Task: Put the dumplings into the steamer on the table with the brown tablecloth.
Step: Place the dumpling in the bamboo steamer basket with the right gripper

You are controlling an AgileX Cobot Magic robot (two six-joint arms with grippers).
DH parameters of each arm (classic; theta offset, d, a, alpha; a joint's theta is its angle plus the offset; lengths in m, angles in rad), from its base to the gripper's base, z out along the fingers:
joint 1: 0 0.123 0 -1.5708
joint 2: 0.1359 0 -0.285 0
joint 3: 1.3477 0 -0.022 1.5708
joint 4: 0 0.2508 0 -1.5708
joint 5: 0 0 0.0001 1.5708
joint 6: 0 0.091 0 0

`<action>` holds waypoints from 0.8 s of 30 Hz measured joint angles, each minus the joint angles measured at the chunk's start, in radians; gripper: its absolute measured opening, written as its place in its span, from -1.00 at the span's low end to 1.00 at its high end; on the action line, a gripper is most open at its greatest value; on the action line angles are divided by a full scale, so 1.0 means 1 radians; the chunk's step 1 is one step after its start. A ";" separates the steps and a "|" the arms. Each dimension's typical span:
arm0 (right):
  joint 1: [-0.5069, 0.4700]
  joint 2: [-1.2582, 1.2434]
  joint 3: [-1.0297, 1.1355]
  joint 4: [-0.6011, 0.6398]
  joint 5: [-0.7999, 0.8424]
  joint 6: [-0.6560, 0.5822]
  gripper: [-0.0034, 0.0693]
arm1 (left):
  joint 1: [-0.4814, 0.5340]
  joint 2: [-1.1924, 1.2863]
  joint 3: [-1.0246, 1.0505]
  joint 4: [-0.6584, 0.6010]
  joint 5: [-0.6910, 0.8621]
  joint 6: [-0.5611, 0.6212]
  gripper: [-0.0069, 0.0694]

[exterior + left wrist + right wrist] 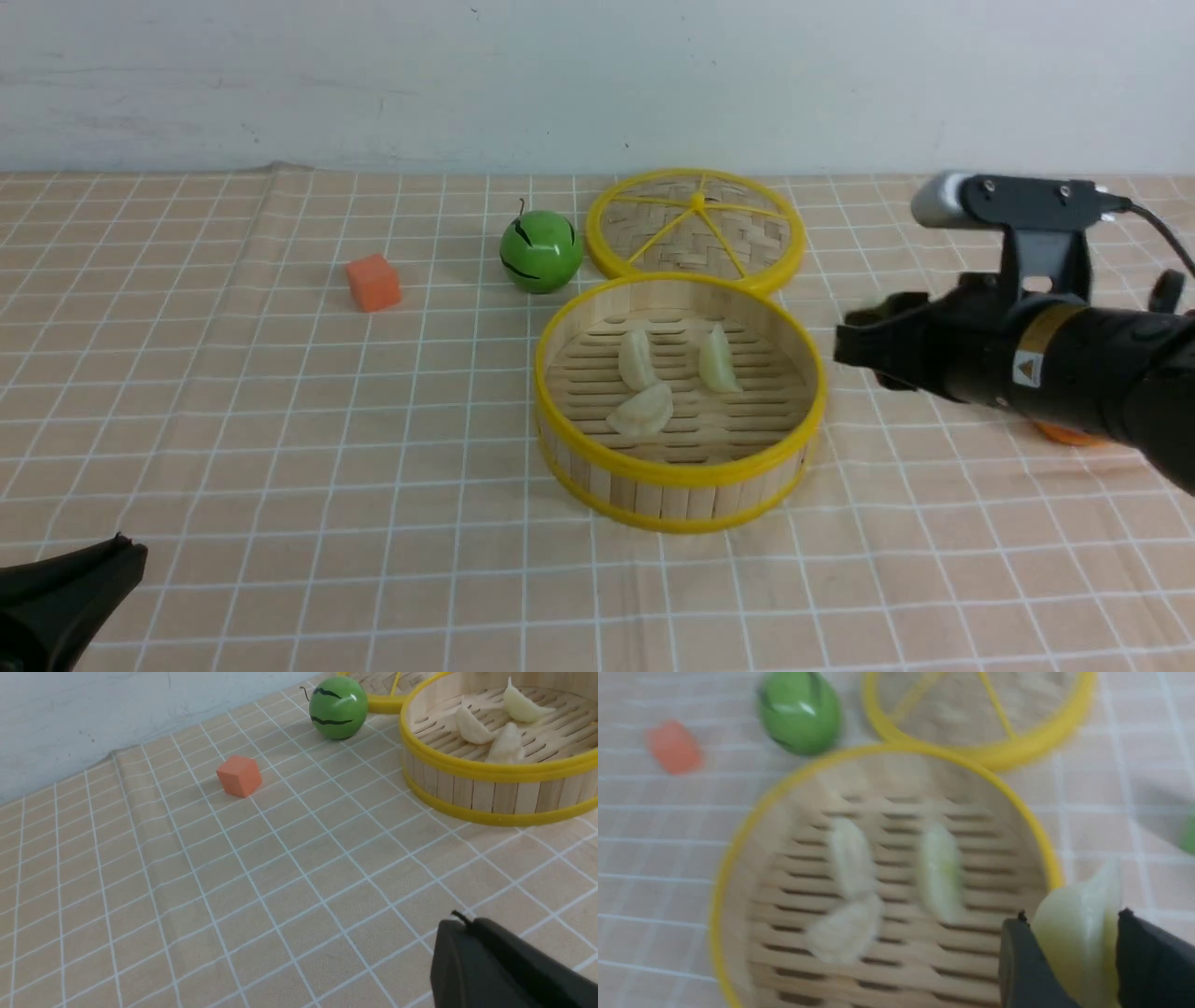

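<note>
The steamer stands on the brown tablecloth that covers the table, and three pale dumplings lie on its slats. My right gripper hovers just right of the steamer's right rim. In the right wrist view this gripper is shut on a yellowish-green dumpling, which sits upright between the two black fingers above the rim. My left gripper is shut and holds nothing, low at the near left corner; its tip hangs over bare cloth.
The flat woven lid lies right behind the steamer. A green striped ball sits to the lid's left, with an orange cube further left. An orange object peeks out under my right arm. The wall closes off the far edge.
</note>
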 joint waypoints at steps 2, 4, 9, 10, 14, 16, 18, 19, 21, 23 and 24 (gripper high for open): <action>0.027 0.051 -0.007 -0.018 -0.118 0.000 -0.22 | 0.000 0.000 0.000 0.000 0.000 0.000 -0.83; 0.036 0.131 -0.032 -0.035 -0.184 0.000 -0.22 | 0.000 0.000 0.000 0.000 -0.001 0.000 -0.82; 0.037 0.342 -0.127 -0.047 -0.179 0.000 -0.22 | 0.000 0.000 0.000 0.000 0.001 0.000 -0.81; 0.037 0.377 -0.148 -0.054 -0.160 0.000 -0.22 | 0.000 0.000 0.000 0.000 0.003 -0.001 -0.81; 0.041 0.429 -0.205 -0.096 -0.108 0.018 -0.08 | 0.000 0.000 0.000 0.000 0.016 -0.014 -0.81; 0.041 0.428 -0.209 -0.099 -0.099 0.023 0.02 | 0.000 0.000 0.000 -0.001 0.017 -0.017 -0.81; 0.041 0.409 -0.210 -0.099 -0.076 0.025 0.27 | 0.000 0.000 0.000 -0.001 0.017 -0.023 -0.81; 0.041 0.406 -0.210 -0.099 -0.073 0.025 0.31 | 0.000 0.000 0.000 -0.001 0.017 -0.024 -0.81; 0.041 0.345 -0.210 -0.101 -0.039 0.026 0.51 | 0.000 0.000 0.000 -0.001 0.017 -0.027 -0.80; 0.041 0.278 -0.210 -0.102 -0.012 0.026 0.57 | 0.000 0.000 0.000 -0.001 0.017 -0.027 -0.80; 0.041 0.243 -0.210 -0.102 0.003 0.026 0.59 | 0.000 0.000 0.000 -0.001 0.016 -0.027 -0.80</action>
